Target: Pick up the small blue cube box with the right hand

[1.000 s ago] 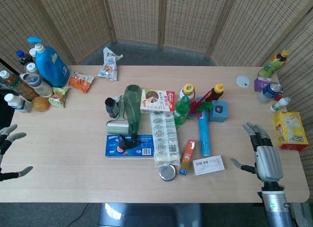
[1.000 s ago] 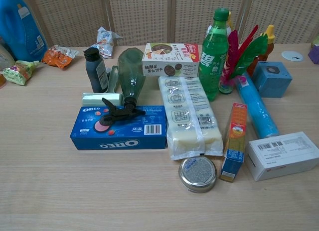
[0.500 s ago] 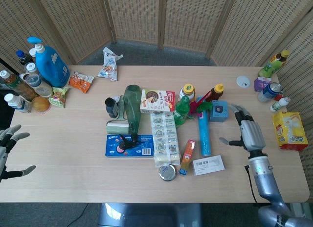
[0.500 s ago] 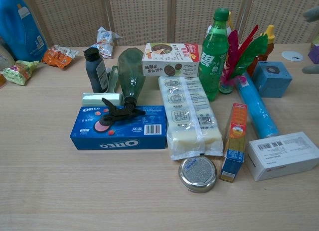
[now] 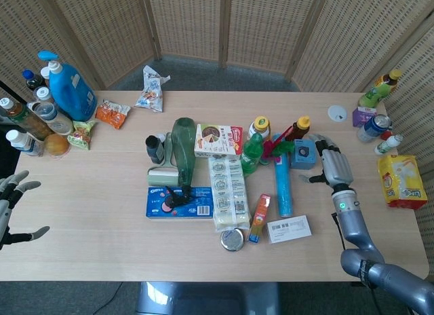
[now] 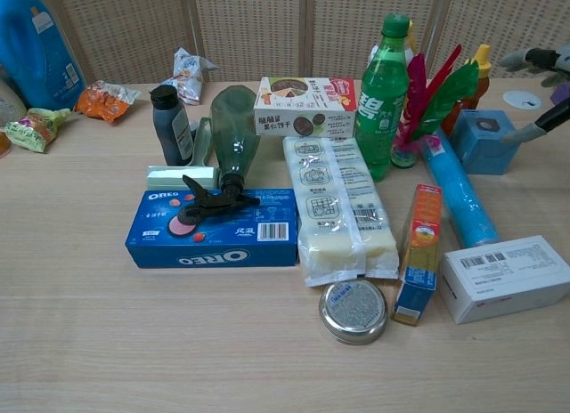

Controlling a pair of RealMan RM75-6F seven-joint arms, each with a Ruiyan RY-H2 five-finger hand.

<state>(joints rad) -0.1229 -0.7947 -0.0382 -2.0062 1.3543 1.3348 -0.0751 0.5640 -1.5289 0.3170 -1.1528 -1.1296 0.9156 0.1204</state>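
Note:
The small blue cube box [image 5: 303, 153] [image 6: 484, 141] sits upright on the table right of the red and green feathers, a dark round mark on its top. My right hand [image 5: 331, 164] hovers just right of the box with fingers spread, holding nothing; in the chest view only its fingertips [image 6: 534, 126] show at the right edge, close to the box's right side. My left hand [image 5: 12, 205] is open at the table's far left edge, away from everything.
A blue tube [image 5: 283, 187] lies in front of the cube box, a white labelled box [image 5: 289, 228] nearer still. A green bottle [image 6: 383, 93], sauce bottle [image 5: 298, 128] and feathers [image 6: 432, 93] crowd its left. Yellow packet [image 5: 401, 181], can [image 5: 373, 127] and bottles stand at the right edge.
My right hand has travelled from the table's near right corner forward and leftward, arriving beside the cube box; its fingertips now show in the chest view. The left hand barely shifted.

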